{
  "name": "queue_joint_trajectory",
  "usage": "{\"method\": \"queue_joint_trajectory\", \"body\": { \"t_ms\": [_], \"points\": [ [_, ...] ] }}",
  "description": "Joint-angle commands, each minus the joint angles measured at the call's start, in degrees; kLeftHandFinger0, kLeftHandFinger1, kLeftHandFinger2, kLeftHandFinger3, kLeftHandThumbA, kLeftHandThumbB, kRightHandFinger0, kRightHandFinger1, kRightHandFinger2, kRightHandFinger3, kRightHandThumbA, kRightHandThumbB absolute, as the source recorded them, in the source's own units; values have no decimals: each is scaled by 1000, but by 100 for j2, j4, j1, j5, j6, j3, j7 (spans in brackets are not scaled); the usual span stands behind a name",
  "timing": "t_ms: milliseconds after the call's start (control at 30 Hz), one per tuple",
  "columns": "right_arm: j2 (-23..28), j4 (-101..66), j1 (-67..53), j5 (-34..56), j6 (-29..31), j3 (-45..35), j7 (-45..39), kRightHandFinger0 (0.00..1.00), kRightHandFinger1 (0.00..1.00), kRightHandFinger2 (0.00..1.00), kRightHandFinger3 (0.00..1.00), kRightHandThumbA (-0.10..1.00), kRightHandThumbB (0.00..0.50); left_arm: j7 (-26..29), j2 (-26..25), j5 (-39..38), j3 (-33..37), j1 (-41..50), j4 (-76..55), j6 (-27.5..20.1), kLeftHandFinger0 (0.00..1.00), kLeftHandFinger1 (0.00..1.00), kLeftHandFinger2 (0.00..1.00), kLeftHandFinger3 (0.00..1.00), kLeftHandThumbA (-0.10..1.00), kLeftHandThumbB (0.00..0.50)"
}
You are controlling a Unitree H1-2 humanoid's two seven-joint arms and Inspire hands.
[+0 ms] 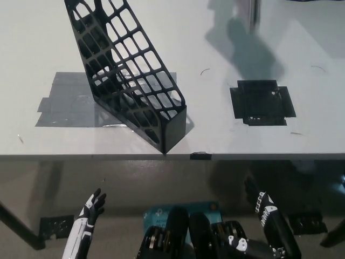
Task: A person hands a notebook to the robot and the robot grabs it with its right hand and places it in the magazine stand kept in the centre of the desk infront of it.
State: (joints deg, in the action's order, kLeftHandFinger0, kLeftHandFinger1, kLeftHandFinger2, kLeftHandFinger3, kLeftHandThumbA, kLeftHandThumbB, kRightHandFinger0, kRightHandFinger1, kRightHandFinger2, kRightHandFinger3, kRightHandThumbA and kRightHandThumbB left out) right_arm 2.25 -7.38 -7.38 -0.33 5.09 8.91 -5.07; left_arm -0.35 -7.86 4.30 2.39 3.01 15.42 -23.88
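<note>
1. My left hand (89, 218), white, hangs below the desk edge at the lower left, nearest the camera; its fingers are spread apart and point upward, holding nothing.
2. My right hand (264, 208), black, rises at the lower right, also below the desk edge; whether its fingers are spread or pressed together I cannot tell against the dark floor, and nothing shows in its grasp.
3. Desk (43, 48): a pale grey surface filling the upper part of the view, its front edge running straight across the middle.
4. Grey tape patch (62, 102): stuck flat on the desk at the left, partly under the stand.
5. Magazine stand (126, 75): black lattice-sided, standing on the desk left of centre, its low front corner just at the desk edge. It holds no notebook.
6. Black tape square (261, 102): flat on the desk to the right, well apart from the stand.
</note>
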Motion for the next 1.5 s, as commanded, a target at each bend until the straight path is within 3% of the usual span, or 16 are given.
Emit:
{"method": "queue_joint_trajectory", "body": {
  "t_ms": [0,33,67,133,367,500,733,900,1033,1233,1467],
  "points": [
    [-124,-362,-42,17,641,-103,118,1000,1000,1000,1000,1000,238,213,-102,91,73,-43,-83,-305,1000,1000,1000,1000,1000,500],
    [-155,-435,-62,38,658,-131,142,1000,1000,1000,1000,1000,236,222,-118,100,89,-30,-95,-305,1000,1000,1000,1000,1000,500],
    [-215,-519,-80,89,760,-187,185,1000,1000,1000,1000,1000,201,222,-126,95,92,-11,-109,-305,1000,1000,1000,1000,1000,500],
    [-287,-734,-82,221,765,-302,230,1000,1000,1000,1000,995,194,250,-144,112,127,-18,-117,-305,1000,1000,1000,1000,1000,500],
    [-243,-1662,364,68,632,-744,376,1000,1000,1000,1000,1000,267,261,-177,98,169,-68,-131,-305,1000,1000,1000,1000,1000,500],
    [-270,-1879,722,-89,428,-940,492,1000,1000,1000,1000,1000,203,243,-194,61,198,-65,-130,-305,1000,1000,1000,1000,1000,500],
    [-274,-1613,1565,-334,160,-1226,720,1000,1000,1000,1000,1000,274,310,-187,71,211,-69,-127,-305,1000,1000,1000,1000,1000,500],
    [-213,-1273,2100,-378,42,-1279,731,1000,1000,1000,1000,1000,275,268,-205,39,207,-118,-121,-305,1000,1000,1000,1000,1000,500],
    [-244,-985,2464,-765,-136,-1175,804,1000,1000,1000,1000,1000,336,264,-206,32,213,-144,-127,-305,1000,1000,1000,1000,1000,500],
    [-280,-608,2814,-1152,-303,-975,855,1000,1000,1000,1000,1000,345,314,-208,79,236,-122,-117,-305,1000,1000,1000,1000,1000,500],
    [-223,123,3572,-1211,-267,-902,882,1000,1000,1000,1000,1000,321,253,-223,40,213,-148,-129,-305,1000,1000,1000,1000,1000,500]
  ]
}}
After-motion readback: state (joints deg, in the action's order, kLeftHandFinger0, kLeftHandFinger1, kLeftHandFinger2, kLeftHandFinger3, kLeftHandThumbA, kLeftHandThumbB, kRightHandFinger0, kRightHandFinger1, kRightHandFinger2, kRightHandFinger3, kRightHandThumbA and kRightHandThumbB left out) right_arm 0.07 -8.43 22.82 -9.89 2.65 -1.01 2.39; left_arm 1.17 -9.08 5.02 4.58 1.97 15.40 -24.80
